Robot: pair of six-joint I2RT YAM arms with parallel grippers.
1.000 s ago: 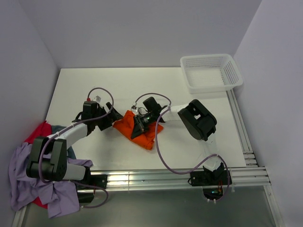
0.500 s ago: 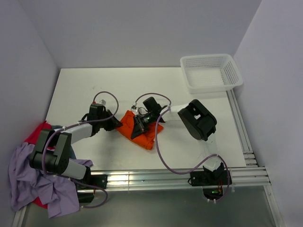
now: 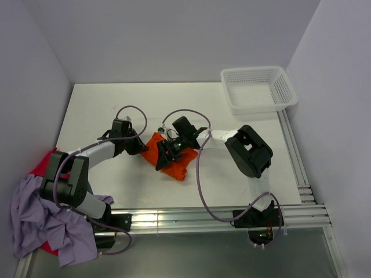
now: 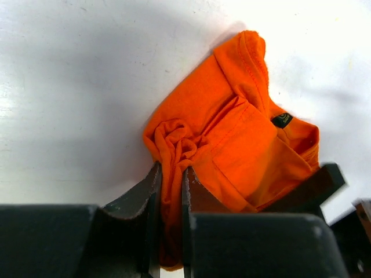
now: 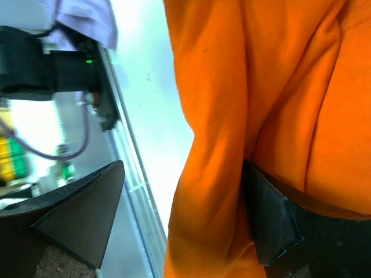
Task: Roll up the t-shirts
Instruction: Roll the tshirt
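Change: left gripper (image 4: 170, 176) has closed over the last second and now pinches a fold at the bunched end of the orange t-shirt (image 3: 177, 169), mid-table (image 3: 116, 104). The right gripper (image 5: 182, 174) has opened. Its jaws look spread with cloth lying over one finger, though the close view is poor. Shirt sits tighter than before, so rolling seems under way but loose. A lavender t-shirt (image 3: 35, 214) and red t-shirt (image 3: 46, 161) wait piled at the left edge. The basket (image 3: 264, 106) is well apart. Both arms crowd the cloth.
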